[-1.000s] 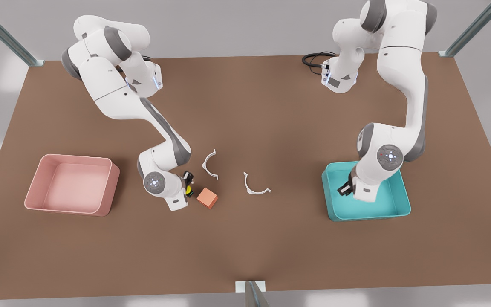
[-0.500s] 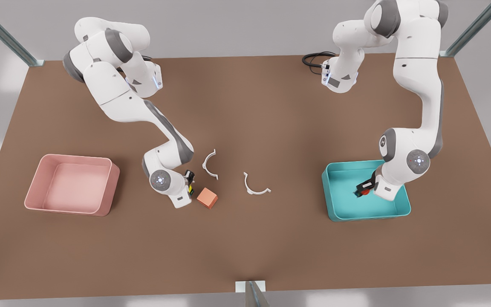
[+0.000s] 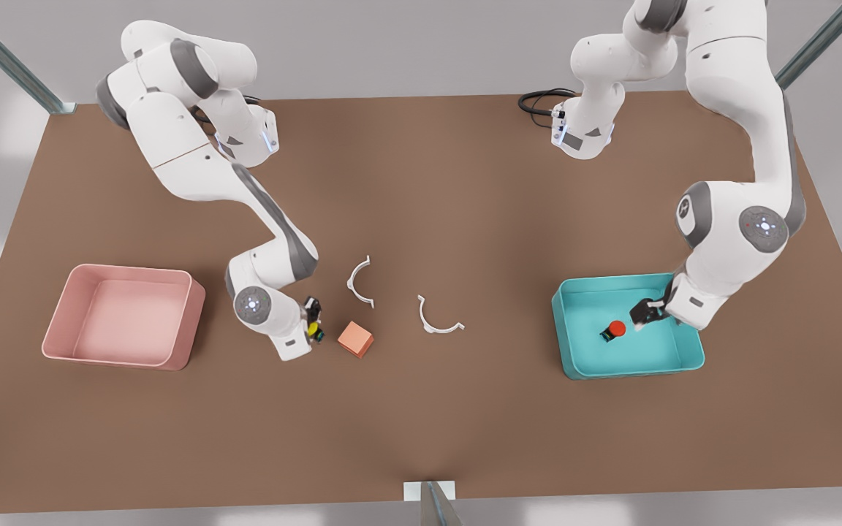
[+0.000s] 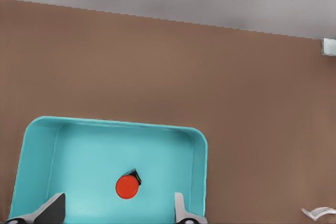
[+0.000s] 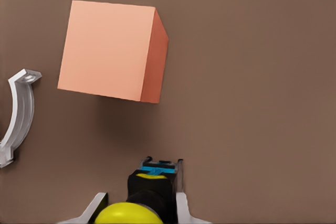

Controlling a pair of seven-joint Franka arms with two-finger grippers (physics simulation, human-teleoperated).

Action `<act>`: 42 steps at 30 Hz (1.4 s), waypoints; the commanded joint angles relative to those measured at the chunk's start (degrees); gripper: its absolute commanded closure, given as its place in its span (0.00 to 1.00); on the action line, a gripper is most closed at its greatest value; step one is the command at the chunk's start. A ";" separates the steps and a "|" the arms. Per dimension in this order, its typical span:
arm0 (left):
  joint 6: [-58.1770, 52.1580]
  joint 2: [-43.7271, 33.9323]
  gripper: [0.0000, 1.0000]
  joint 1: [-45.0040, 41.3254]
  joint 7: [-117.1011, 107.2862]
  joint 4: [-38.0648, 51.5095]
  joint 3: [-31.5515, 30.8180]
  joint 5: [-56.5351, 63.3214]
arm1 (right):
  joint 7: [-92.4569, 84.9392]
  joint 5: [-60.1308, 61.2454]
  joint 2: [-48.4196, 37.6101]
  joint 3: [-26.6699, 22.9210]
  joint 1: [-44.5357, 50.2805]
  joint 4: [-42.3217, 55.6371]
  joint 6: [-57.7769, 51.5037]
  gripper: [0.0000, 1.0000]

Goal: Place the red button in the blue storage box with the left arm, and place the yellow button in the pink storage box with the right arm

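Right gripper [image 3: 311, 326] clamped on the yellow button [image 3: 313, 330], fingers [image 5: 181, 208] either side of its body, cap toward the wrist camera; just beside the orange cube [image 3: 356, 339], on the cube's pink-box side. Pink storage box [image 3: 191, 321] lies beyond the arm from the cube: carry must go that way. Left gripper [image 3: 646, 313] hangs spread and empty over the blue storage box [image 3: 564, 349]; red button [image 3: 615, 329] rests on the box floor, apart from the fingers [image 4: 52, 211].

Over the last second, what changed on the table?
The left gripper let go of the red button in the blue box and drew back, jaws open. The right gripper, holding the yellow button, edged toward the pink box. Orange cube unmoved.
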 commanded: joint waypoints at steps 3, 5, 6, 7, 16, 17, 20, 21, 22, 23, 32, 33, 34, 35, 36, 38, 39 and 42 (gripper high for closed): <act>-23.66 -1.66 0.00 -0.23 5.96 12.17 -0.19 0.39 | 1.49 0.16 -0.94 0.08 -0.60 0.31 -1.16 0.50; -25.06 -4.30 0.00 -0.40 5.96 11.99 -0.28 0.74 | 1.40 0.07 -1.20 0.08 -1.39 0.31 -1.16 0.62; -25.06 -4.30 0.00 -0.66 5.96 11.99 -0.28 0.74 | 1.40 0.07 -1.20 0.08 -1.39 0.31 -1.16 0.64; -25.15 -4.65 0.00 -0.75 5.96 11.99 -0.28 0.74 | 1.49 0.07 -1.37 0.08 -1.39 0.39 -1.16 0.64; -25.85 -5.35 0.00 -1.54 6.13 11.73 -0.28 0.65 | 34.18 0.25 -17.63 0.08 -5.52 -4.26 -9.51 0.66; -25.85 -5.35 0.00 -1.46 6.13 11.64 -0.28 0.65 | 37.96 0.25 -20.53 0.08 -5.70 -7.34 -9.43 0.66; -25.85 -5.35 0.00 -1.46 6.13 11.64 -0.28 0.65 | 37.88 0.25 -27.39 0.17 -10.62 -15.07 -9.16 0.66; -25.85 -5.35 0.00 -1.46 6.13 11.64 -0.28 0.65 | 36.56 0.25 -28.88 0.16 -12.55 -16.74 -9.16 0.66; -26.55 -5.00 0.00 -1.46 6.13 11.82 -0.28 0.65 | 33.57 0.25 -29.15 0.17 -15.19 -17.36 -9.16 0.66; -27.35 -5.18 0.00 -1.46 6.22 12.08 -0.28 0.65 | 31.90 0.25 -29.59 0.17 -17.12 -18.41 -8.90 0.66; -27.35 -4.91 0.00 -2.42 5.87 12.08 -0.28 0.65 | 1.50 1.74 -25.90 -0.01 -37.86 -17.98 -4.77 0.65; -27.35 -4.83 0.00 -2.33 5.96 12.08 -0.28 0.65 | 0.87 1.74 -23.96 -0.10 -39.01 -17.53 -4.15 0.64; -27.35 -4.83 0.00 -2.42 5.96 12.08 -0.28 0.65 | 0.79 1.74 -21.94 -0.36 -39.45 -17.45 -3.01 0.63; -27.35 -4.83 0.00 -2.42 5.87 12.08 -0.28 0.65 | -0.79 1.65 -18.70 -0.63 -40.67 -17.01 -0.38 0.63; -27.35 -4.83 0.00 -2.42 5.87 12.08 -0.28 0.65 | -3.26 1.65 -14.21 -0.54 -41.82 -14.29 0.77 0.63; -27.35 -4.83 0.00 -2.42 5.87 12.08 -0.28 0.65 | -3.69 1.48 -7.02 -0.45 -42.09 -9.37 3.23 0.61; -27.35 -4.74 0.00 -2.42 5.87 12.08 -0.28 0.65 | -3.96 1.48 -6.47 -0.54 -42.35 -9.10 3.58 0.59; -27.35 -4.83 0.00 -2.42 5.78 12.08 -0.28 0.65 | -3.26 1.39 -6.65 -0.36 -42.09 -9.10 3.23 0.00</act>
